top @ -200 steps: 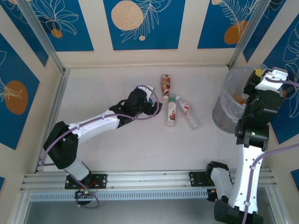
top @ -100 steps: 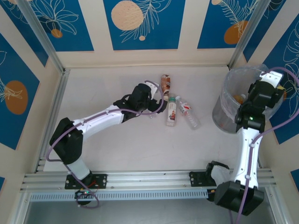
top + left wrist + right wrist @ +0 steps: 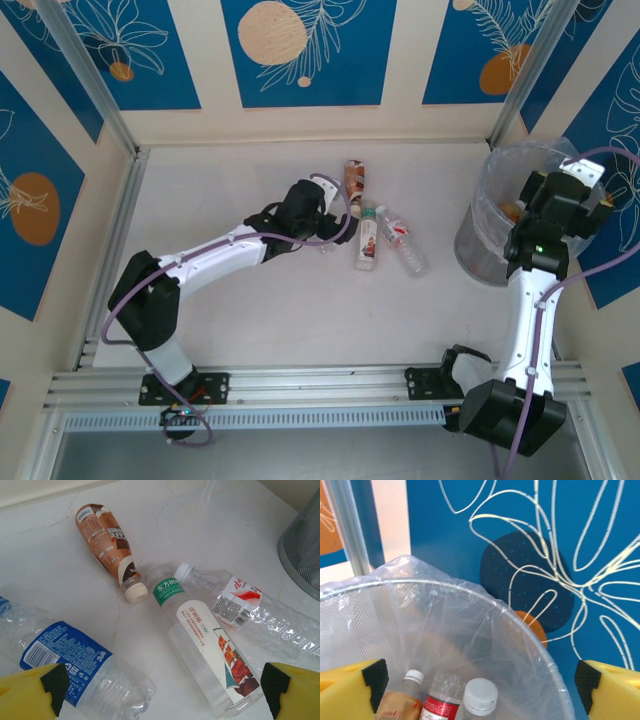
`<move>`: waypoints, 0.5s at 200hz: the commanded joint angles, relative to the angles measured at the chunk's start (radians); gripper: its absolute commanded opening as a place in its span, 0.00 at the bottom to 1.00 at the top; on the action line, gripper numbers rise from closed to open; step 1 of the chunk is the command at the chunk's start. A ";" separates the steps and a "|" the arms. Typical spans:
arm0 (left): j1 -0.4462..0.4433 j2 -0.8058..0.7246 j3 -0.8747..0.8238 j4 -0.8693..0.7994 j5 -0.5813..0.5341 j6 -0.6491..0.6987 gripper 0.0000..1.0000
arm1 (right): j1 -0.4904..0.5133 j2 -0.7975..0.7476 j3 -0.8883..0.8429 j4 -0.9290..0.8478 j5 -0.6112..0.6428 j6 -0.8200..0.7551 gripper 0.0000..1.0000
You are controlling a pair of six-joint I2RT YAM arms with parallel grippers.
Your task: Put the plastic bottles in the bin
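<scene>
Pale table [image 3: 250, 320], blue-patterned walls [image 3: 300, 60]: from above, I counted four plastic bottles [image 3: 367, 240] left lying loose, the bin [image 3: 480, 250] at right. Left wrist: my left gripper [image 3: 165, 690] gaped wide over them. Right wrist: right gripper [image 3: 481, 680] wide, empty, above three binned bottles [image 3: 480, 695].

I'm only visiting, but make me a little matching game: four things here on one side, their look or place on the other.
1 brown bottle
2 blue-label bottle
3 red-label bottle
4 bin

A white cap, lying nearest the bin
B lined with a clear bag, bottles inside
C cream cap, farthest back on the table
D leftmost bottle on the table

Pairs: 1-C, 2-D, 3-A, 4-B
</scene>
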 commanded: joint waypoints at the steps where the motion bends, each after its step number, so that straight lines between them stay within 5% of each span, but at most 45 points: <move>1: 0.010 -0.002 0.016 -0.035 -0.042 -0.054 0.99 | 0.019 -0.026 0.047 -0.062 -0.099 0.093 0.99; 100: 0.065 0.098 0.069 -0.214 -0.154 -0.396 0.99 | 0.178 -0.061 0.103 -0.164 -0.319 0.190 0.99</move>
